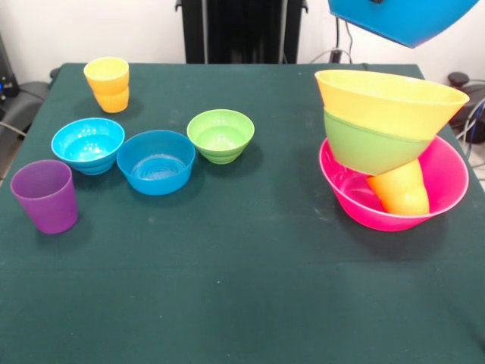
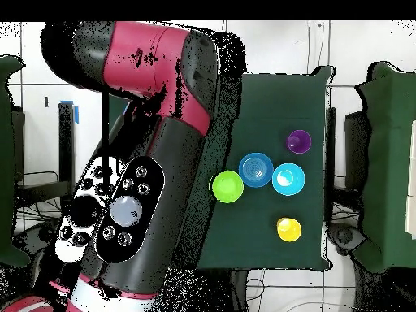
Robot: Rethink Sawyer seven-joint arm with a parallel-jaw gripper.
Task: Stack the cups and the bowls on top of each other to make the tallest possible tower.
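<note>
The tower stands at the right in the front view: a large pink bowl (image 1: 449, 182) as base, an orange cup (image 1: 402, 193) lying tilted in it, a green bowl (image 1: 364, 145) on the cup, and a large yellow bowl (image 1: 388, 98) nested on top, the top two bowls leaning right. A medium blue bowl (image 1: 402, 19) hangs in the air just above the tower, cut off by the top edge. Of my gripper (image 1: 375, 1) only a dark tip shows at the bowl's rim. In the overhead view my arm (image 2: 154, 146) hides the tower.
On the left of the table stand a yellow cup (image 1: 107, 83) (image 2: 288, 229), a small cyan bowl (image 1: 88, 144) (image 2: 288, 179), a small blue bowl (image 1: 156, 161) (image 2: 256, 169), a small green bowl (image 1: 220, 135) (image 2: 227, 186) and a purple cup (image 1: 45, 196) (image 2: 298, 141).
</note>
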